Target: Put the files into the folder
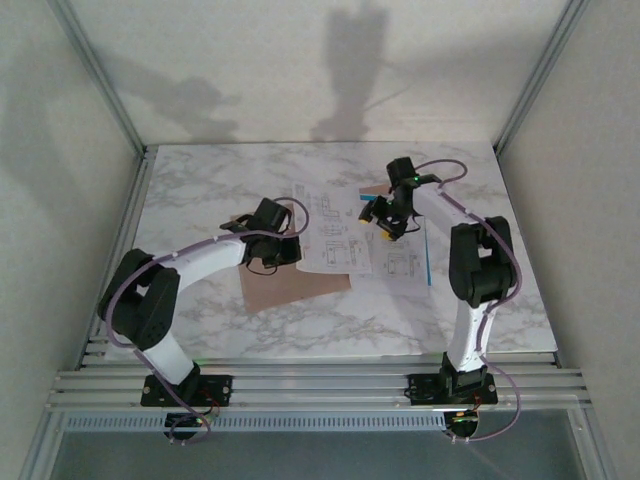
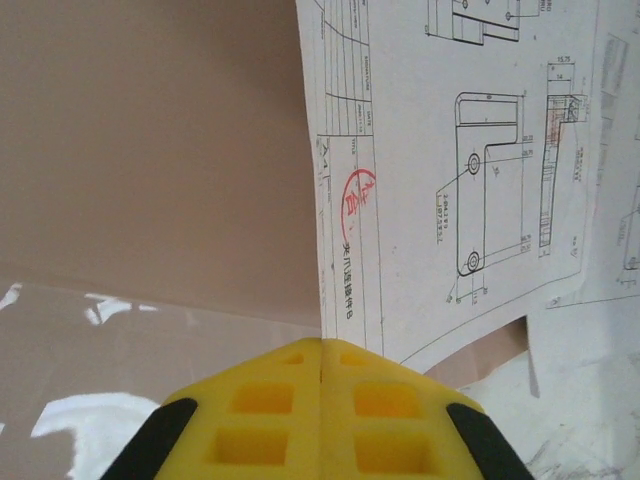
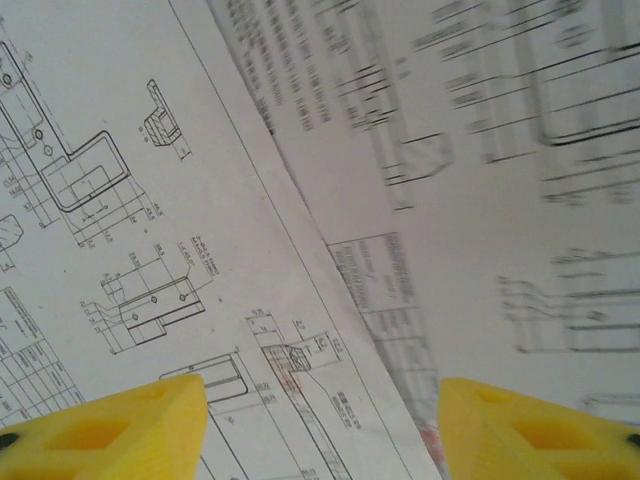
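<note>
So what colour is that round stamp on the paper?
Red. The stamp shows best in the left wrist view.

Top external: fixed high behind both arm bases, tilted down and forward. It sits far off, with the whole white marbled surface (image 1: 200,190) in frame.

Left wrist: very close, looking out past its closed yellow jaws at the flat pinkish-tan card folder (image 2: 150,150) and the white paper sheets printed with black line drawings (image 2: 470,150).

Right wrist: very close, looking down between its parted yellow jaws onto those sheets; the right side is blurred.

All three views share the sheets mid-surface.
</note>
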Robot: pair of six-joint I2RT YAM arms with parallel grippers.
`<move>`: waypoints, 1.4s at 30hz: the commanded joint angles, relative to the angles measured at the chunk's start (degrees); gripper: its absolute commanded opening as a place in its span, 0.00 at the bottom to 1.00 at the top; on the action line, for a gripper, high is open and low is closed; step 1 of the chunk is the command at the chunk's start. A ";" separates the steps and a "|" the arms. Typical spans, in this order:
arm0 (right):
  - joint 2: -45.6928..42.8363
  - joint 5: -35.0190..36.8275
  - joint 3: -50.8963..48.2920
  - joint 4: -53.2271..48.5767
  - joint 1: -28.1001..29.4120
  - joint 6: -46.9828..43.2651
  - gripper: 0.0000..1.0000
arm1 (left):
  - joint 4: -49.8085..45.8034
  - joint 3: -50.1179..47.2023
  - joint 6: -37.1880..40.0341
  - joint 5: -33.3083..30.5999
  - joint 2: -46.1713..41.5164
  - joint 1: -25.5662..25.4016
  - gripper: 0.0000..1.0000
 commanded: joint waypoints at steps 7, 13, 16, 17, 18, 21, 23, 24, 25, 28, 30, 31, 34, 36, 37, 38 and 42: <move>7.21 -2.98 6.87 0.44 3.44 1.52 0.62 | -4.42 -3.18 -0.12 -5.13 -3.16 1.41 0.00; 9.91 -2.90 9.23 0.14 5.38 2.44 0.61 | -6.57 -4.47 0.50 -6.97 -4.41 2.64 0.00; 10.73 -2.87 10.28 -0.16 6.07 2.73 0.61 | -7.29 -5.47 0.88 -7.67 -5.25 3.48 0.00; 10.99 -2.95 10.60 -0.30 6.39 2.68 0.61 | -7.43 -5.60 1.08 -7.77 -5.45 3.63 0.00; 11.08 -3.03 10.74 -0.27 6.55 2.74 0.61 | -7.36 -5.78 1.15 -7.59 -5.63 3.76 0.00; 11.45 -3.61 11.12 0.00 7.06 2.98 0.61 | -6.92 -6.00 1.37 -6.88 -5.82 3.95 0.00; 11.99 -3.92 11.53 0.10 7.51 3.15 0.61 | -6.69 -6.00 1.29 -6.68 -5.66 3.90 0.00; 12.19 -4.14 11.73 0.10 7.65 3.17 0.61 | -6.49 -6.00 1.26 -6.51 -5.69 3.92 0.00; 12.38 -4.27 12.03 0.10 7.88 3.19 0.61 | -6.20 -6.07 1.19 -6.31 -5.64 3.93 0.00; 13.28 -4.54 12.87 -0.08 8.42 3.38 0.60 | -6.02 -6.00 1.16 -6.20 -5.46 3.94 0.00; 13.89 -4.79 13.37 -0.03 8.50 3.53 0.59 | -5.99 -6.00 1.20 -6.20 -5.36 3.94 0.00; 14.29 -4.88 13.64 -0.08 8.61 3.63 0.59 | -5.97 -6.00 1.28 -6.18 -5.31 3.93 0.00; 15.48 -5.23 14.65 -0.16 8.72 3.77 0.57 | -6.00 -6.03 1.37 -6.20 -5.23 3.92 0.00; 16.23 -5.72 15.51 -0.25 8.95 3.65 0.56 | -5.84 -6.17 1.33 -6.00 -5.19 3.93 0.00; 16.72 -6.26 16.05 -0.25 9.09 3.56 0.55 | -5.77 -6.26 1.37 -5.99 -5.14 3.94 0.00; 17.09 -6.74 16.57 -0.31 9.20 3.46 0.54 | -5.68 -6.31 1.32 -5.90 -5.12 3.89 0.00; 18.38 -8.89 18.60 -1.31 9.68 2.46 0.51 | -5.32 -6.57 1.20 -5.80 -4.96 3.94 0.00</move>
